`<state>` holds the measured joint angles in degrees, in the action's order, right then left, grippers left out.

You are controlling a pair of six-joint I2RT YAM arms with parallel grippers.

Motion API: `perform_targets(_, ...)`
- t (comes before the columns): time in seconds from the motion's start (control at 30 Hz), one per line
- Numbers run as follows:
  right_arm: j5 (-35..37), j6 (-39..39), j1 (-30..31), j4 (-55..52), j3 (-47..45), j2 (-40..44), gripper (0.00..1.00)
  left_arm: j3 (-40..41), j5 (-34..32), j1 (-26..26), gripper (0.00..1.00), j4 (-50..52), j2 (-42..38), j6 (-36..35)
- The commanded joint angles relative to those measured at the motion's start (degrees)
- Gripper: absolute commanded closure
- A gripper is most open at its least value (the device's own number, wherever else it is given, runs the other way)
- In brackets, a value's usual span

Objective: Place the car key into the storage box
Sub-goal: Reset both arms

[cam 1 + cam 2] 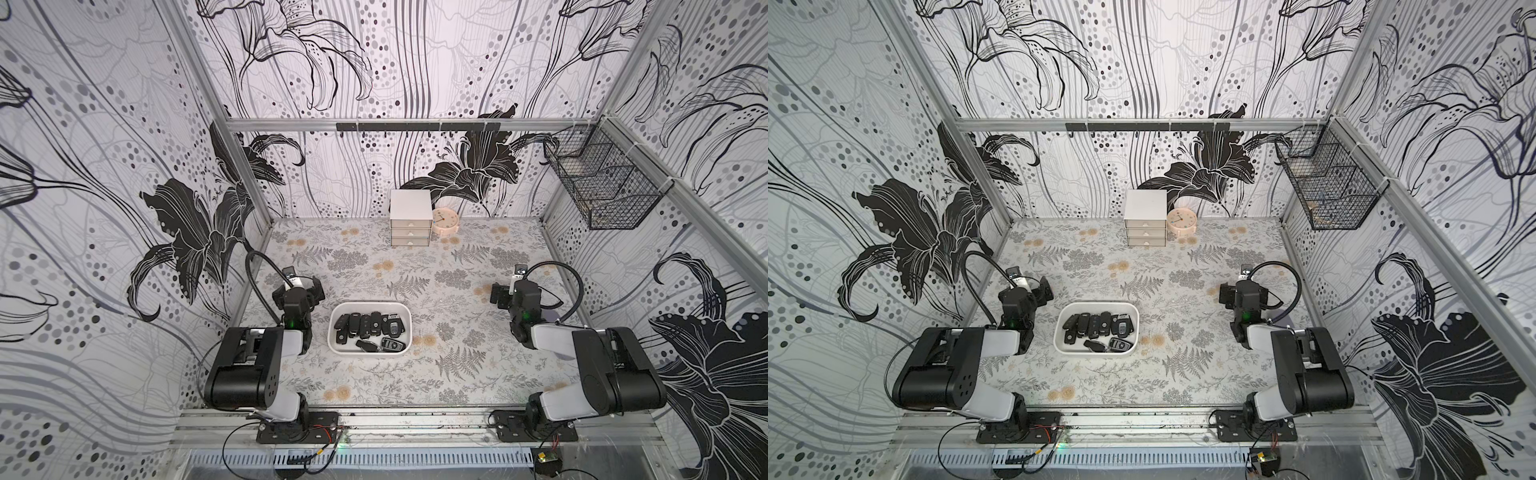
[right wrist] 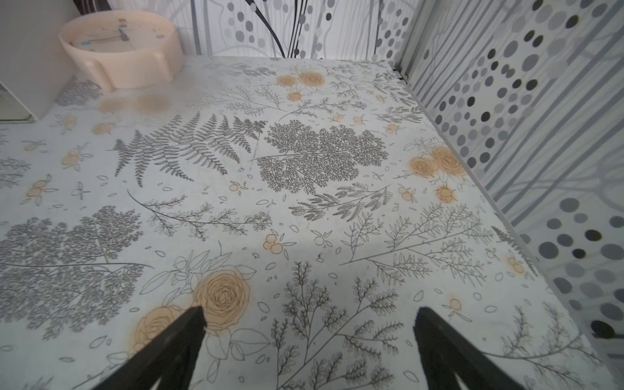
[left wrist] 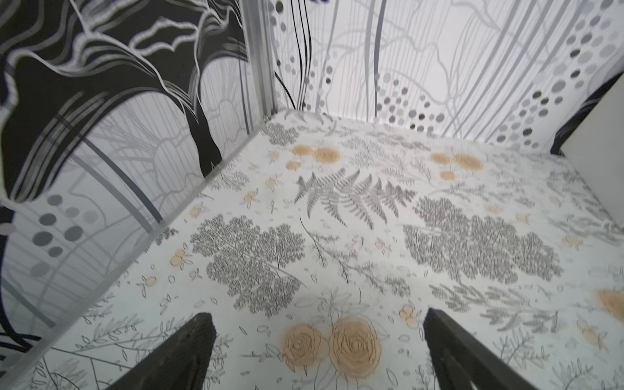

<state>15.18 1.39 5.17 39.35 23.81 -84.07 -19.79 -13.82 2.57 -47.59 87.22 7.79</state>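
In the storage box [image 1: 371,305], car keys [image 1: 365,326].

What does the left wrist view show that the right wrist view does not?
Only left wrist: a large black flower print on the wall. Only right wrist: the peach clock. Both: the floral table cover, an edge of the white cabinet, and an open, empty pincer each, the left pincer and the right pincer. Neither shows the storage box.

The shallow white storage box [image 1: 370,304] lies flat on the table [image 1: 457,357], holding several black car keys [image 1: 365,326].
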Motion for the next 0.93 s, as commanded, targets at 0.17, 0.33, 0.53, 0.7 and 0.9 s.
perform_targets(0.17, -5.2, -2.1, -0.4, 10.7, -3.7, -2.1, 0.0, 0.3, 2.3, 0.2, 0.0, -5.8, 0.1, -1.5)
perform_targets(0.33, -5.0, -2.2, -0.5, 10.6, -3.7, -2.1, 0.0, 0.3, 2.2, 0.2, 0.0, -6.5, 0.4, -1.7)
perform_targets(0.53, -5.0, -2.2, -0.5, 10.7, -3.7, -2.0, 0.0, 0.7, 1.8, -0.3, 0.01, -7.6, 0.6, -2.3)
perform_targets(0.7, -5.0, -2.2, -0.5, 10.7, -3.7, -2.1, 0.0, 0.6, 1.7, -0.4, 0.0, -7.6, 0.7, -2.4)
perform_targets(0.9, -5.1, -2.1, -0.5, 10.5, -3.7, -2.1, 0.0, 0.7, 1.8, -0.4, 0.0, -7.7, 0.6, -2.4)
